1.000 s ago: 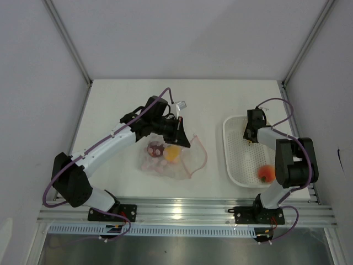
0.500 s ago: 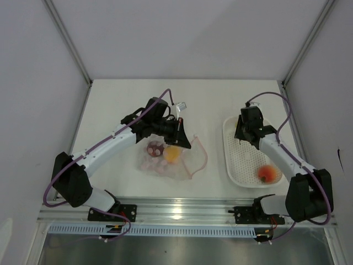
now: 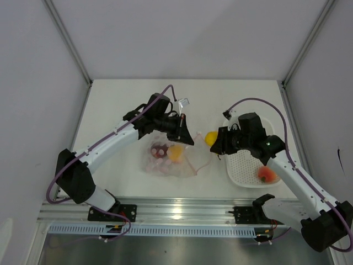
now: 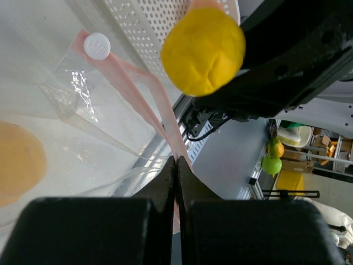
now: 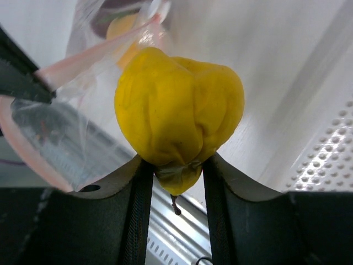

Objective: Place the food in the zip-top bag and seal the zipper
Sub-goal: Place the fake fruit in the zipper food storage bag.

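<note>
The left gripper (image 3: 186,138) is pinching its jaws tight together on the rim of the clear, thin plastic zip-top bag with faint pink dots (image 3: 168,164), right at the narrow pink-red zipper strip (image 4: 144,87). In the left wrist view the strip is running straight down into the closed fingertips (image 4: 168,175). That grip is lifting one side of the mouth, so the bag is gaping towards the right arm while the rest of it is lying flat on the white table (image 3: 110,105).

Two pieces are sitting inside the bag, side by side: a dark red rounded piece (image 3: 160,149) and a yellow-orange rounded piece (image 3: 175,152).

The right gripper (image 3: 216,140) is clamping a yellow, lumpy, rounded fruit piece (image 3: 210,138) between its two black fingers (image 5: 138,210), stem end pointing down into the jaws. It is holding the fruit in the air just to the right of the raised bag mouth, close to the left gripper but not touching it.

Behind the right arm, the white perforated plastic basket (image 3: 240,164) is resting near the table's right edge, and an orange-red rounded piece (image 3: 266,174) is lying in its near end.
</note>
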### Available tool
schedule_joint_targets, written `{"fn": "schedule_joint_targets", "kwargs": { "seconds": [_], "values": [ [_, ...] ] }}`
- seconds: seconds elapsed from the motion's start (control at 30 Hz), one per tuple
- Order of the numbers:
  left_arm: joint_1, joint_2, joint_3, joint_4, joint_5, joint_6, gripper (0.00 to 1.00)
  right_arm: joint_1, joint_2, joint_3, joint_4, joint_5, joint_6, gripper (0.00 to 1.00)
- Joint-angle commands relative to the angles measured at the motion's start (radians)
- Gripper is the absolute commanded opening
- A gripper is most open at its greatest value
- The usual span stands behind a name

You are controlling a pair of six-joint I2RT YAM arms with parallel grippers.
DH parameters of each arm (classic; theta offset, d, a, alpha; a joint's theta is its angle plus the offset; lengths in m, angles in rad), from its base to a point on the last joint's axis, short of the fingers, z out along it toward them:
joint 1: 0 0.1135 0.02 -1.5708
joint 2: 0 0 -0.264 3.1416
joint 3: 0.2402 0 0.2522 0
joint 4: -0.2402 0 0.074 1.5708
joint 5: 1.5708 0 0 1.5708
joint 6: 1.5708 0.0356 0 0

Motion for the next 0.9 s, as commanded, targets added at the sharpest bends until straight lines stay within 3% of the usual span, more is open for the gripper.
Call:
{"fn": "schedule_joint_targets", "kwargs": {
  "seconds": [0.0, 0.3, 0.57, 0.73, 0.87],
  "values": [
    [0.001, 0.007, 0.041, 0.025, 0.033, -0.018, 0.01, 0.032, -0.020, 0.011, -0.074, -0.183, -0.020, 0.00],
    [-0.001, 0.009, 0.022, 0.035, 0.042, -0.017, 0.00, 0.118, 0.027, -0.011, -0.038, -0.299, 0.001, 0.04],
    [-0.001, -0.023, -0.016, 0.054, 0.074, -0.024, 0.00, 0.135, 0.161, 0.032, 0.002, -0.208, 0.007, 0.07],
    [-0.004, -0.028, -0.021, 0.054, 0.079, -0.024, 0.01, 0.133, 0.235, 0.057, 0.041, -0.168, 0.043, 0.16],
    [-0.008, -0.025, -0.022, 0.055, 0.083, -0.024, 0.00, 0.135, 0.247, 0.080, 0.091, -0.153, 0.070, 0.38]
  ]
}}
